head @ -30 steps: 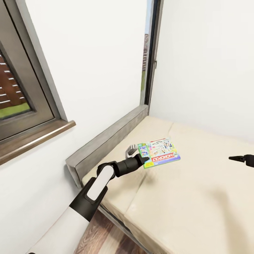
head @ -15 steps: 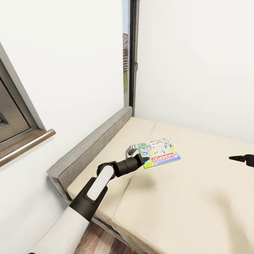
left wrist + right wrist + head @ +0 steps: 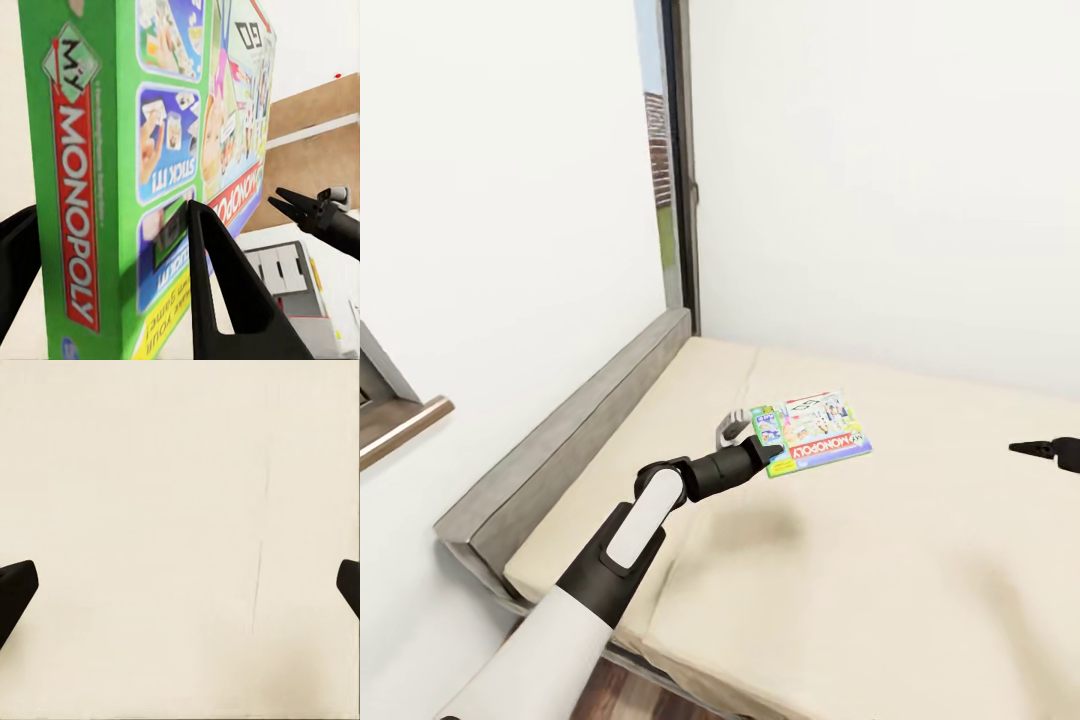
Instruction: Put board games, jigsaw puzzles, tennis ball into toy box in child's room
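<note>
- You're holding the Monopoly board game in your left gripper — fingers clamping one short end of the box, w/ the box sticking out roughly flat above the bed, not touching the mattress.
- In the left wrist view the box's green side w/ its red "Monopoly" band is sitting between the two black fingers.
- Your right gripper is hovering over the mattress well apart from the box, to its right; in the right wrist view its fingertips are spread wide, nothing between them — just beige mattress.
- Bed's grey frame is running along the white wall, by the window.
</note>
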